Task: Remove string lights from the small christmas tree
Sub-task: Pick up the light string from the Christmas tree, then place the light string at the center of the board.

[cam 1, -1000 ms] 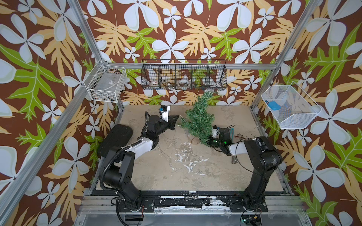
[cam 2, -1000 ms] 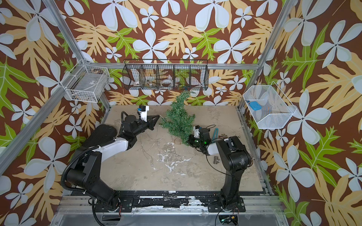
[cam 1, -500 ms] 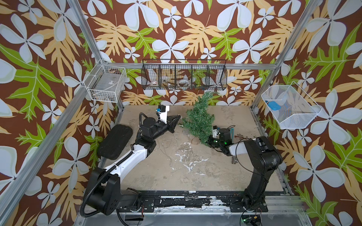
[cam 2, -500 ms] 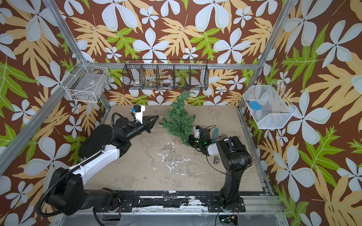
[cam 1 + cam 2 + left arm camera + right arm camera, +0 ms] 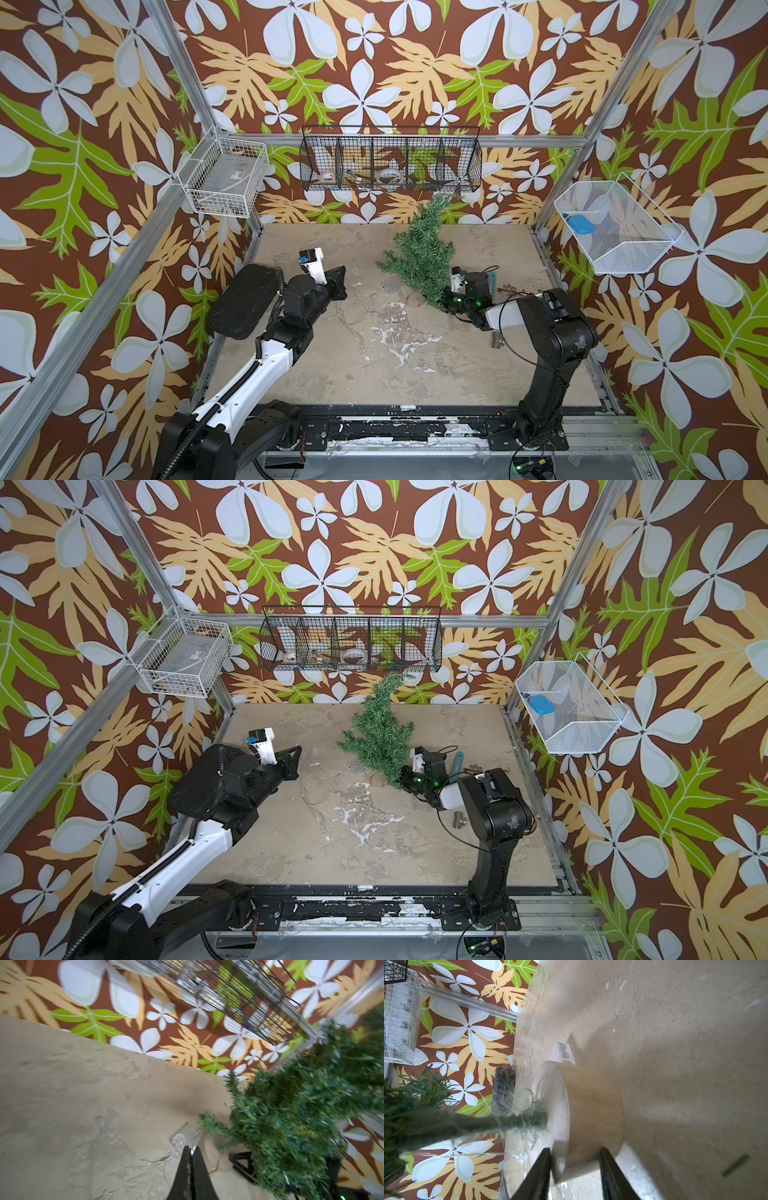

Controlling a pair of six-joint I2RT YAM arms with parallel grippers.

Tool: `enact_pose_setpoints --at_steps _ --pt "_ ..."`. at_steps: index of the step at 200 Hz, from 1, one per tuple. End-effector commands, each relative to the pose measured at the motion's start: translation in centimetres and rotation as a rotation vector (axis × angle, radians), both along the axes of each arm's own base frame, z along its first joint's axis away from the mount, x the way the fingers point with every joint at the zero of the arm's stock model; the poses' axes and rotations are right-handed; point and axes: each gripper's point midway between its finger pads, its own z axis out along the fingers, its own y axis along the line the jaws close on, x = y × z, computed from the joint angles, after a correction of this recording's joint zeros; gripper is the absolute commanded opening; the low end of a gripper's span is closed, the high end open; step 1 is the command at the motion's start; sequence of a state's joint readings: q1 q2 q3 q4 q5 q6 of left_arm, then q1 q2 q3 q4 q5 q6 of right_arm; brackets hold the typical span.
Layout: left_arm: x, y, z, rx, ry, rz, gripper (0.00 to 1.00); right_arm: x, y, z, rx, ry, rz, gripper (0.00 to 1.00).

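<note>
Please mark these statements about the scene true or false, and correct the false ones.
1. The jaws of the right gripper flank the wooden base of the small christmas tree. True.
2. The left gripper is wide open. False: it is shut on the string lights.
3. Some wire lies on the table between the left gripper and the tree. True.
4. The tree lies on its side. False: it stands on its base.

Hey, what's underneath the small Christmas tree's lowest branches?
Its round wooden base, gripped by the right tool, with string lights strands beside it. In both top views the tree covers most of the base and the tool's tips.
</note>
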State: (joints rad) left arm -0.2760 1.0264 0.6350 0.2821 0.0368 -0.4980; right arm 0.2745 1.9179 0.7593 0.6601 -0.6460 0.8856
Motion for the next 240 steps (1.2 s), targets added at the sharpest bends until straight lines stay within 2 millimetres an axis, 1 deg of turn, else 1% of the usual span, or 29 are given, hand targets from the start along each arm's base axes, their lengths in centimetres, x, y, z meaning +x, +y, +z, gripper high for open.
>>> enact_pose_setpoints --at_steps 1,32,56,80,92,100,111,125,137,151,161,172,192,210,221,228,240 --pt "-0.1 2.8 -0.1 -0.036 0.062 0.103 0.00 -2.9 -2.2 -5.6 -0.140 0.228 -0.064 0.39" --pt "0.1 5.2 2.8 -0.028 0.072 0.155 0.00 -2.7 -2.2 -5.6 -0.146 0.229 -0.061 0.39" --pt "0.3 8.1 5.2 -0.059 0.065 0.205 0.00 -2.6 -2.1 -5.5 -0.145 0.225 -0.059 0.39" --pt "0.4 10.8 7.3 -0.048 0.026 0.265 0.00 -2.6 -2.1 -5.6 -0.146 0.229 -0.058 0.39" --pt "0.4 11.1 7.9 -0.042 0.016 0.267 0.00 -2.7 -2.2 -5.7 -0.146 0.230 -0.057 0.39" --pt "0.5 10.6 8.1 -0.057 0.014 0.241 0.00 -2.8 -2.2 -5.7 -0.147 0.230 -0.056 0.39" --pt "0.6 9.2 8.2 -0.094 0.003 0.160 0.00 -2.8 -2.1 -5.7 -0.146 0.233 -0.055 0.39" --pt "0.6 7.3 7.4 -0.161 0.020 0.060 0.00 -2.7 -2.1 -5.7 -0.142 0.232 -0.055 0.39" --pt "0.7 6.1 6.1 -0.194 0.058 0.020 0.00 -2.7 -2.0 -5.7 -0.140 0.231 -0.054 0.39" --pt "0.6 4.4 4.4 -0.194 0.091 -0.009 0.00 -2.7 -2.0 -5.7 -0.140 0.232 -0.055 0.39" --pt "0.3 3.1 3.3 -0.194 0.113 -0.023 0.00 -2.6 -2.0 -5.7 -0.139 0.232 -0.056 0.39" --pt "-0.1 1.1 2.2 -0.199 0.122 -0.066 0.00 -2.7 -2.0 -5.6 -0.135 0.232 -0.054 0.39" --pt "-0.7 -1.1 -0.2 -0.223 0.172 -0.091 0.00 -2.7 -1.8 -5.4 -0.127 0.227 -0.045 0.39" --pt "-1.3 -3.3 -2.3 -0.207 0.220 -0.135 0.00 -2.7 -1.7 -5.0 -0.117 0.220 -0.040 0.39" --pt "-1.5 -4.2 -3.3 -0.188 0.242 -0.158 0.00 -2.7 -1.7 -4.8 -0.116 0.217 -0.039 0.40" --pt "-1.6 -4.4 -3.8 -0.177 0.254 -0.163 0.00 -2.7 -1.7 -4.7 -0.116 0.213 -0.037 0.40" --pt "-1.6 -4.1 -4.2 -0.149 0.259 -0.153 0.09 -2.7 -1.7 -4.4 -0.118 0.209 -0.033 0.41"
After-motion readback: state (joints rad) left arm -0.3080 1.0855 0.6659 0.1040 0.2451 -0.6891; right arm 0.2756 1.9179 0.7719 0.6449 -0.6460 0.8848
